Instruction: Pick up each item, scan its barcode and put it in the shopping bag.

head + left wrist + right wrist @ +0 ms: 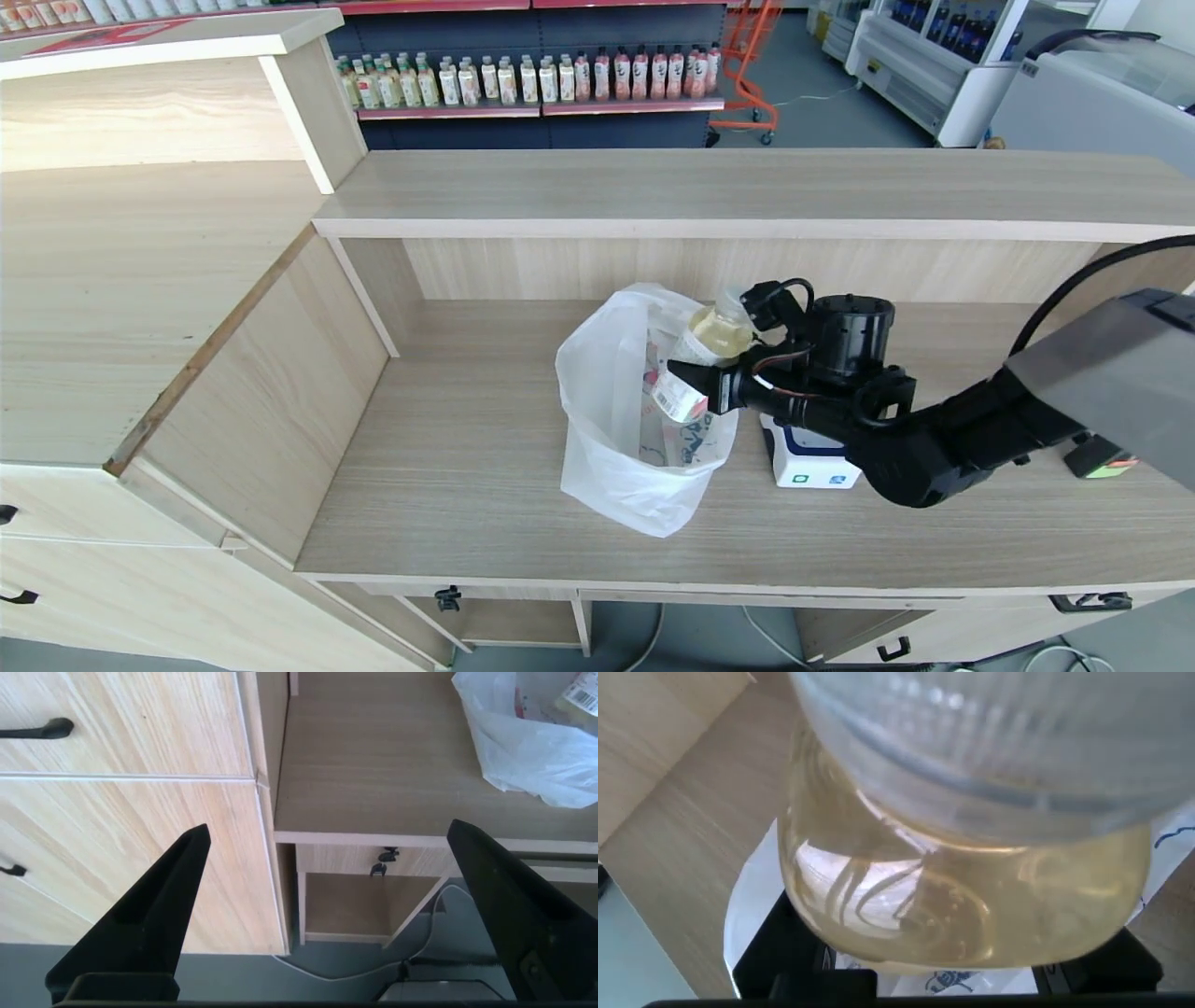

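On the wooden counter point(448, 467), a white plastic shopping bag point(607, 411) stands open-mouthed, with printed packaging visible inside it. The right arm point(952, 439) extends from the robot's right across the counter towards the bag, its wrist roughly level and passing above a white and blue scanner unit point(808, 462) that sits just beside the bag.

The right gripper point(695, 375) is clamped on a clear bottle point(719, 336), one black finger crossing the body of the bottle. The bottle holds pale yellow liquid and carries a white label with a barcode at its lower end. It is tilted, with the label end down inside the mouth of the bag and the clear upper end above the rim on the far side. In the right wrist view the bottle point(971, 887) sits between the dark fingers, with the white bag beneath it.

The left gripper point(327, 831) is held above counter height, past the near edge of the counter, fingers spread wide with nothing between them, well apart from the bag.
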Robot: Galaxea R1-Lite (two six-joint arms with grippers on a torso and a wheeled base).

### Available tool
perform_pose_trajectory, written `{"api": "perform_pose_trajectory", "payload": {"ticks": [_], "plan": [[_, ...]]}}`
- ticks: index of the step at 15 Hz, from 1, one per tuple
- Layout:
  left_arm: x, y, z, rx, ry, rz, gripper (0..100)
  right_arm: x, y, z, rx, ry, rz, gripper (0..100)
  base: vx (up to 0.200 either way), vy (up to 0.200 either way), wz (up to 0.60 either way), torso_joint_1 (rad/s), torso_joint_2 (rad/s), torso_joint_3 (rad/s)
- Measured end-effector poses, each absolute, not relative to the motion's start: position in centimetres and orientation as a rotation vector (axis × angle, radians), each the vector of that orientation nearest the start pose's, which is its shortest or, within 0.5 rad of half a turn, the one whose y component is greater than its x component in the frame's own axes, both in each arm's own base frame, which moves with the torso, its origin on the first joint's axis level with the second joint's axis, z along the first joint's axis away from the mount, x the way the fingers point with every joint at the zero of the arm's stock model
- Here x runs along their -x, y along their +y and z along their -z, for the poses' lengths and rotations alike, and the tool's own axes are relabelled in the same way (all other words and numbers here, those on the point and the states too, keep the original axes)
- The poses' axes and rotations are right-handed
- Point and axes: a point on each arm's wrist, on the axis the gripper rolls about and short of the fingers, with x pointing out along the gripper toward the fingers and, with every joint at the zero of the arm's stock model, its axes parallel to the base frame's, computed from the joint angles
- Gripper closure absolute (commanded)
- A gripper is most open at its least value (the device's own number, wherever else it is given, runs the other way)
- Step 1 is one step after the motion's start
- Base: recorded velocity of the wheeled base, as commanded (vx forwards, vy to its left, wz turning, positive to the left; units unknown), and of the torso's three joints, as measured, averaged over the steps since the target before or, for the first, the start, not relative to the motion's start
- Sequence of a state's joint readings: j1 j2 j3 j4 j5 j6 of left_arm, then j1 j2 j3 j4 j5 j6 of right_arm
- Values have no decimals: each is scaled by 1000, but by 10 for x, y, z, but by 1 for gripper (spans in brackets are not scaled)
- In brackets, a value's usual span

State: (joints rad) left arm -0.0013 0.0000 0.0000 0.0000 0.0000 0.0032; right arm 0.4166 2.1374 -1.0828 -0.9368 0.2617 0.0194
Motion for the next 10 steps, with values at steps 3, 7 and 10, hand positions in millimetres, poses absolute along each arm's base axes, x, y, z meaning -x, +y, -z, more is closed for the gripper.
{"api": "perform_pose_trajectory", "payload": {"ticks": [3,7,10], "plan": [[23,0,-75,-3,0,2,0,-391,182,-106,130,102,-667,100,0,0,0,0,0,0],[23,0,-75,-3,0,2,0,-405,190,-82,170,94,-627,100,0,0,0,0,0,0],[23,0,-75,-3,0,2,0,-407,195,-72,162,105,-630,0,0,0,0,0,0,0]]}}
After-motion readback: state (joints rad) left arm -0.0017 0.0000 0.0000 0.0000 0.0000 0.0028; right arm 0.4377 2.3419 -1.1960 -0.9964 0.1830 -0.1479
